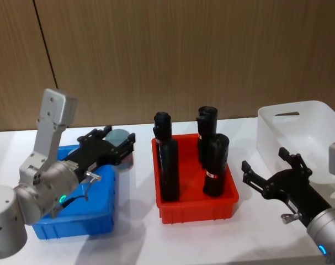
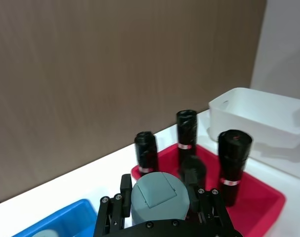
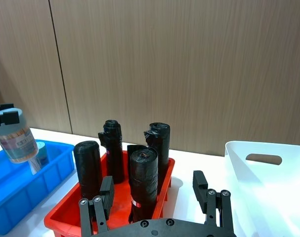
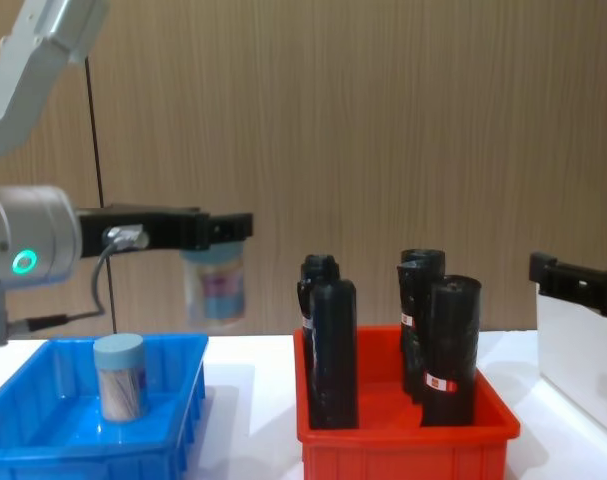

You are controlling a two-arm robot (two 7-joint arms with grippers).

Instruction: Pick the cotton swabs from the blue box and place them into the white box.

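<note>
Blue-lidded cotton swabs [image 4: 215, 285] clamped in our left gripper [image 2: 158, 186]: we should carry them high over the black cylinders [image 1: 168, 165] to the white box [image 1: 275, 135]; right gripper [image 1: 265, 160] hangs open.

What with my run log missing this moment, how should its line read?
left gripper: shut on cotton swabs tub, aloft near blue box; second tub: in blue box; right gripper: open, near white box

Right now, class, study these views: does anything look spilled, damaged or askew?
Nothing is spilled or damaged. One cotton swab tub hangs slightly tilted in the jaws of the left gripper, above the blue box rim; the other tub stands upright inside.
</note>
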